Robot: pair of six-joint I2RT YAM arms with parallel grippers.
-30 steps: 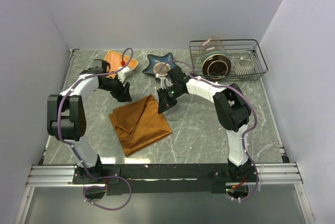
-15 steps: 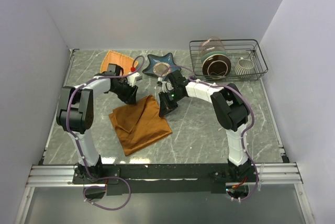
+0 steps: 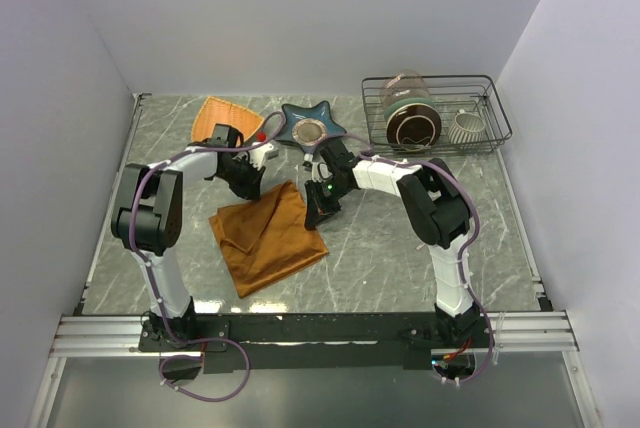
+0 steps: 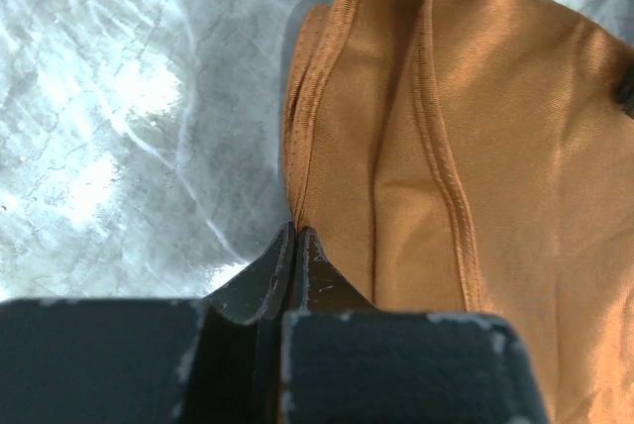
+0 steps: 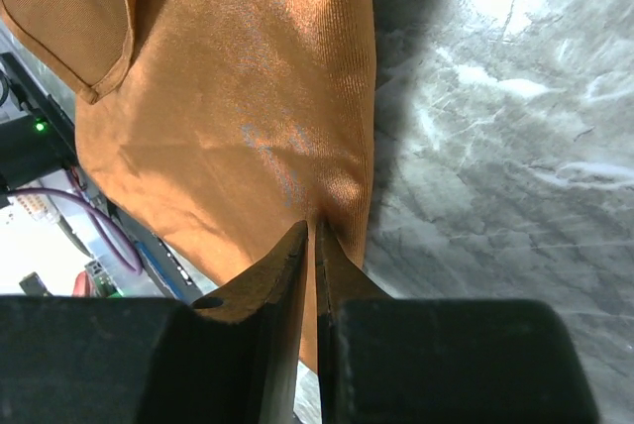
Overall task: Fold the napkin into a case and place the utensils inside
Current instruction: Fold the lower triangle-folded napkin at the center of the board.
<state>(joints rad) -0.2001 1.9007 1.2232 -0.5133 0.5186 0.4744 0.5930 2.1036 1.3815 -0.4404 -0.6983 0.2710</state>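
White walls [image 3: 300,18] close in a grey marbled worktop [image 3: 400,248] on three sides. At the far left lies a light orange woven plate [image 3: 220,114] of triangular shape. Just beside it, the left end effector [image 4: 296,238] is down at the surface. Its fingers are pressed together, with the hemmed edge of the napkin [image 3: 268,238] running in between their tips.

The napkin, a rust-orange cloth, lies flat on the worktop a little left of the middle. It is partly folded, with a doubled layer along its left side. Its far right corner lies between the two end effectors.

Behind the napkin sits a dark blue star-shaped dish [image 3: 290,120]. The right end effector [image 5: 311,231] is at the middle of the cloth's right edge, and its fingers are pinched on the fabric with almost no gap.

At the far right stands a wire rack [image 3: 497,108]. It holds dishes standing on edge and a white ribbed cup [image 3: 465,126].
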